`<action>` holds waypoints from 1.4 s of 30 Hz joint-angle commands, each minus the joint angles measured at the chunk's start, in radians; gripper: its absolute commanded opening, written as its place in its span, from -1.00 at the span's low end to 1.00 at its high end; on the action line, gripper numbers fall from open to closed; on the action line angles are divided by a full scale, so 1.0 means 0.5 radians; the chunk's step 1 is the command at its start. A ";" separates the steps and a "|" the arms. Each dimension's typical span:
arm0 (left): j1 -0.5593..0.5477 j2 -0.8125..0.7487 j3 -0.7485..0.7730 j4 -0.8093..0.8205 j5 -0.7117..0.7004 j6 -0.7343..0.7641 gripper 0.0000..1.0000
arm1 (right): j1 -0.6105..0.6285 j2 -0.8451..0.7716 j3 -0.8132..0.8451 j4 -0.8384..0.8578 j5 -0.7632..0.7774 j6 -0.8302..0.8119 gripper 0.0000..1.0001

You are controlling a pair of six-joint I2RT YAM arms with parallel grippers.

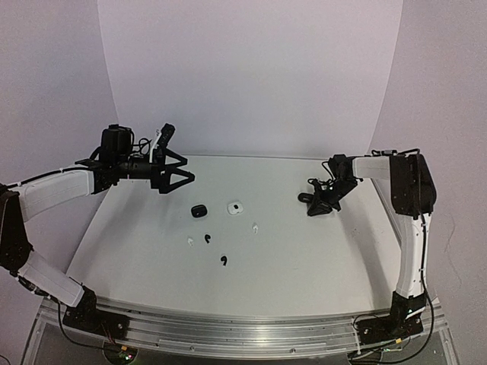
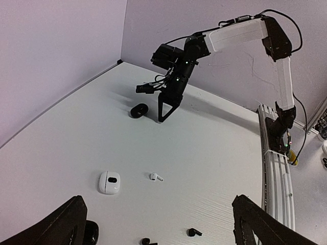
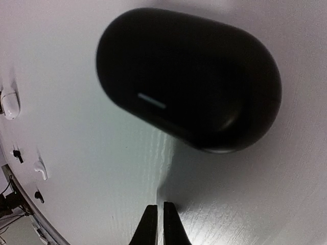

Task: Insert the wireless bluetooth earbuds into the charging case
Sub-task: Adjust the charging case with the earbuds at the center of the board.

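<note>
Nearest: glossy black comma-shaped earbud [image 1: 223, 261], loose on white worktop [image 1: 137, 251]. Left gripper [image 1: 181, 171] raised, jaws spread wide, empty. Mid-worktop: tiny white earbud [image 1: 189, 242], second black earbud [image 1: 207, 239], small black case [image 1: 198, 211], white case [image 1: 235, 207], another white earbud [image 1: 255, 226]. Right gripper [image 3: 157, 206] jaws pressed together, empty, beside black pebble-shaped case [image 3: 189, 76].

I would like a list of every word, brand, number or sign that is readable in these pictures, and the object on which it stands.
No readable text in any view.
On the glossy black pebble-shaped case: none, only a short pale bar.
On the white rounded case: none, only a dark oval patch.
On the tiny white earbud: too small to tell.
</note>
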 commanded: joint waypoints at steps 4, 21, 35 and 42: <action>0.004 -0.056 0.023 0.059 -0.020 0.035 0.97 | -0.025 0.125 0.181 0.067 0.254 0.181 -1.00; 0.004 -0.035 0.031 0.075 -0.006 0.051 0.98 | -0.026 0.203 0.308 0.080 0.245 0.229 -1.00; 0.004 -0.050 0.027 0.021 -0.014 0.069 0.98 | 0.035 -0.040 0.183 0.077 0.201 0.198 -0.97; 0.029 -0.036 -0.042 0.060 -0.069 -0.063 0.98 | 0.350 -0.145 0.500 0.074 0.294 0.254 -0.10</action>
